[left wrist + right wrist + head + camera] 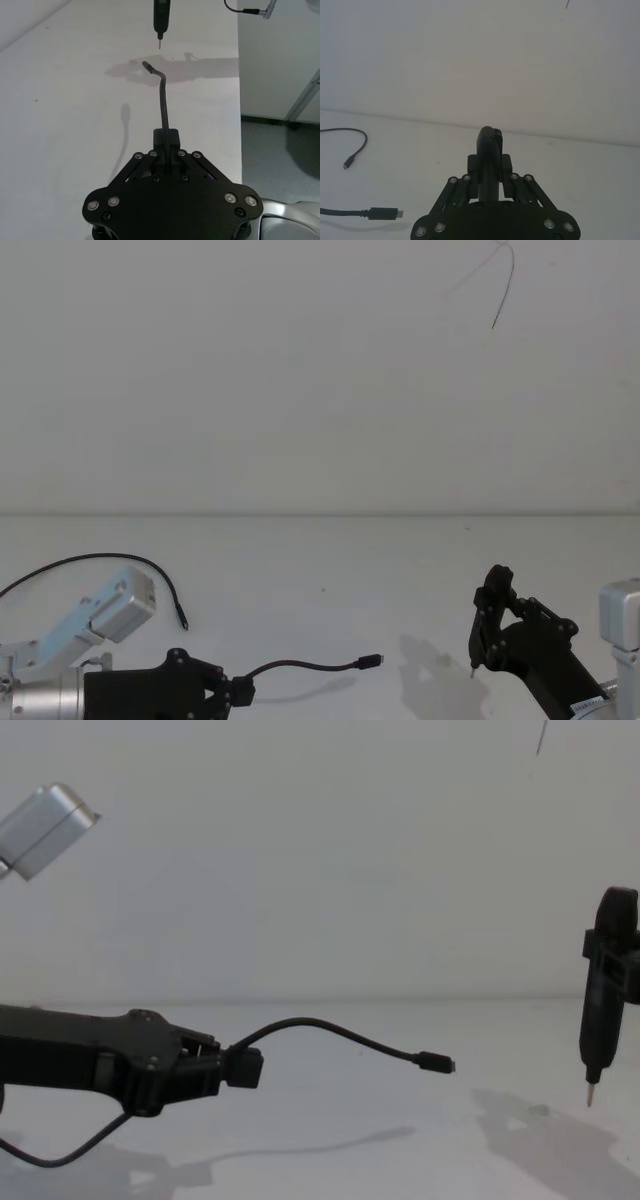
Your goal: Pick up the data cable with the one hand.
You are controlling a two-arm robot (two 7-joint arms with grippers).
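Bright, even light from above here, and we can barely tell the white table (330, 570) from the pale wall (300, 370). We see a soft grey shadow stretched on the table under the data cable (330, 1028), a darker blotch beneath the left gripper (245, 1068), and a faint, doubled shadow beside the black stick (598, 1020) clamped in the right gripper (490, 172). Small rivets (230, 197) glint.
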